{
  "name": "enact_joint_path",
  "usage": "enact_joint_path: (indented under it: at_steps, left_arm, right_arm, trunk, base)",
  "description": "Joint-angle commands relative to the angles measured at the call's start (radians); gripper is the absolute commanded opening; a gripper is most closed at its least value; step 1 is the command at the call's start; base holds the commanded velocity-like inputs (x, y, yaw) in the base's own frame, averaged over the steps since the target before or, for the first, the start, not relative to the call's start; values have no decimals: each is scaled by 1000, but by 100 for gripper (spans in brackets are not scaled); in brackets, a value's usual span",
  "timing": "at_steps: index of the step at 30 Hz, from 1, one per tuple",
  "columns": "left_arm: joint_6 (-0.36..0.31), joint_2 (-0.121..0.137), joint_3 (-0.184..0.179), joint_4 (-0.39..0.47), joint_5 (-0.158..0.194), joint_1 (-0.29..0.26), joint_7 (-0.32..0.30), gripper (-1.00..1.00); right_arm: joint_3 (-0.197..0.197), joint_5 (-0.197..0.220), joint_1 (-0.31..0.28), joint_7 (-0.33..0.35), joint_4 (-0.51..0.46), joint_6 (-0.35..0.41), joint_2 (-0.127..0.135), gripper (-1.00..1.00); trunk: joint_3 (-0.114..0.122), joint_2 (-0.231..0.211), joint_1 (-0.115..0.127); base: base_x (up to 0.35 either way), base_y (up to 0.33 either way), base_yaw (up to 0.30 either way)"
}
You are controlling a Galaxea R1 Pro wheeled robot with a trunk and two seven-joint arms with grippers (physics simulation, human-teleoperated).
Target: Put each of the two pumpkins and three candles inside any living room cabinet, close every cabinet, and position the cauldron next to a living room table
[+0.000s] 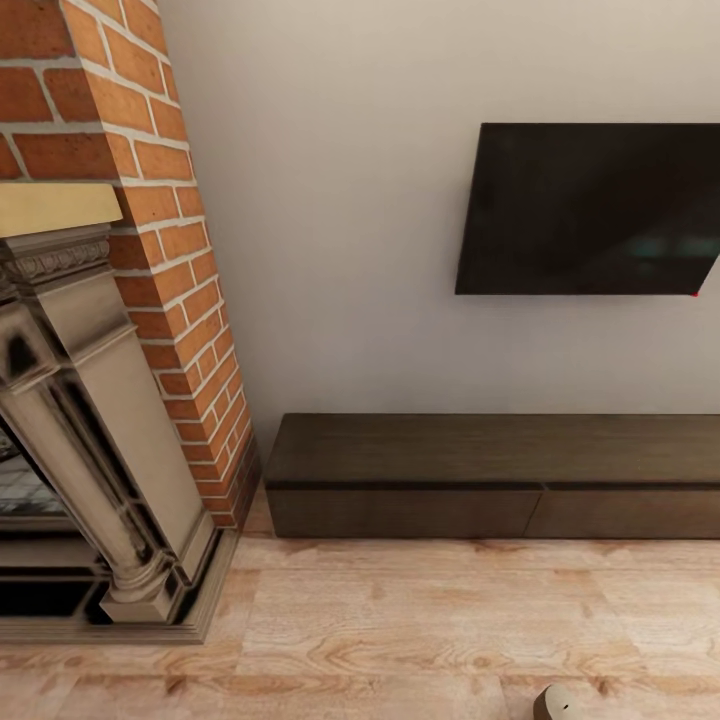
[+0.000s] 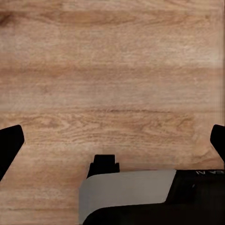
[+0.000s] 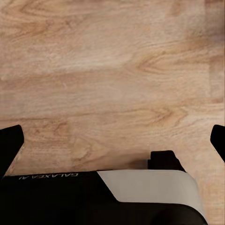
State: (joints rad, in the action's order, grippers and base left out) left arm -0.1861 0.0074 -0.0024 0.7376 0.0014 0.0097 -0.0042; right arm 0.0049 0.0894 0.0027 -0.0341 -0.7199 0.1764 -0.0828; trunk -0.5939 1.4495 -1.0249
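The long low dark-brown cabinet (image 1: 500, 455) stands against the white wall in the head view, and both of its drawer fronts that show sit flush and shut. A small grey-brown stub (image 1: 556, 703), cut off by the picture's bottom edge, rests on the floor in front of it; it may be a candle, but I cannot tell. The pumpkins, the cauldron and the table are out of view. In the left wrist view my left gripper (image 2: 112, 140) hangs open over bare wood floor. My right gripper (image 3: 112, 140) is open the same way, with nothing between its fingers.
A brick chimney (image 1: 150, 200) with a carved stone fireplace surround (image 1: 90, 420) fills the left side and juts out onto the floor. A black TV (image 1: 590, 210) hangs on the wall above the cabinet. Light wood floor (image 1: 400, 620) stretches between me and the cabinet.
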Motion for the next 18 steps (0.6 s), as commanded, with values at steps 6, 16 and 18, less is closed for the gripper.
enact_joint_path:
  at_steps: [6, 16, 18]
  left_arm:
    - [-170, 0, 2, 231, 3, 19, -1, 100]
    - [-278, 0, 4, 378, 4, 21, -1, 100]
    - [-306, 0, 5, 415, 4, 21, -1, 100]
  right_arm:
    - [5, 19, 0, -2, -183, 103, -10, 100]
    - [6, 21, 0, -1, -310, 152, -12, 100]
    - [6, 22, 0, -1, -348, 153, -13, 100]
  trunk:
    - [-1, 0, 0]
    - [-1, 0, 0]
    - [-1, 0, 0]
  base:
    - [0, 0, 0]
    - [0, 0, 0]
    - [0, 0, 0]
